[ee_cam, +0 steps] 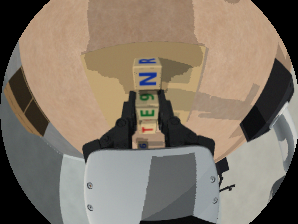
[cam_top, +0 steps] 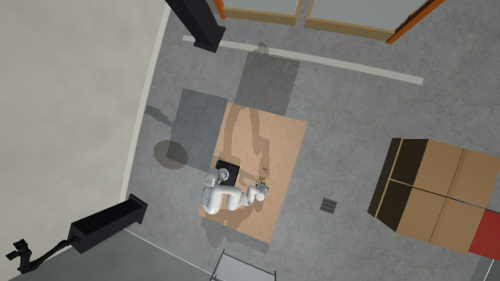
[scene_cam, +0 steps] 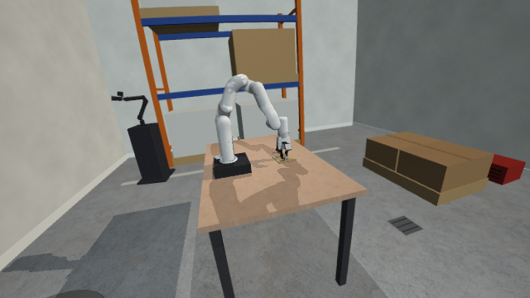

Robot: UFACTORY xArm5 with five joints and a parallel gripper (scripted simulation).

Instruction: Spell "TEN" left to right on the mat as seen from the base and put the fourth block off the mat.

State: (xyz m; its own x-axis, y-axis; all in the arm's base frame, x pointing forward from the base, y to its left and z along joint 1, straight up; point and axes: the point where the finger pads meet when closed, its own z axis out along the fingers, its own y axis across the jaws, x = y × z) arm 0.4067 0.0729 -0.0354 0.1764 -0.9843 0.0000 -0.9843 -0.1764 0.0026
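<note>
The tan mat [cam_top: 258, 179] [scene_cam: 293, 160] [ee_cam: 100, 67] lies on the table. In the wrist view the N block [ee_cam: 148, 78] lies on it beyond my fingertips, with a blue R on its far side. The E block [ee_cam: 147, 112], with a green 9 on its far side, is between my fingertips. My gripper [ee_cam: 146, 99] [scene_cam: 284, 156] looks shut on it; I cannot tell whether it rests on the mat. A red T [ee_cam: 147, 129] shows behind it in the same line. A pale block face with a dark 6 [ee_cam: 143, 145] is mostly hidden by the gripper body.
The robot's black base [cam_top: 230, 177] [scene_cam: 232, 167] [ee_cam: 262, 110] stands on the wooden table [cam_top: 273, 136] [scene_cam: 273, 186] and appears to the right of the mat in the wrist view. Shadows cover parts of mat and table. Cardboard boxes [cam_top: 441, 195] [scene_cam: 426, 165] stand away on the floor.
</note>
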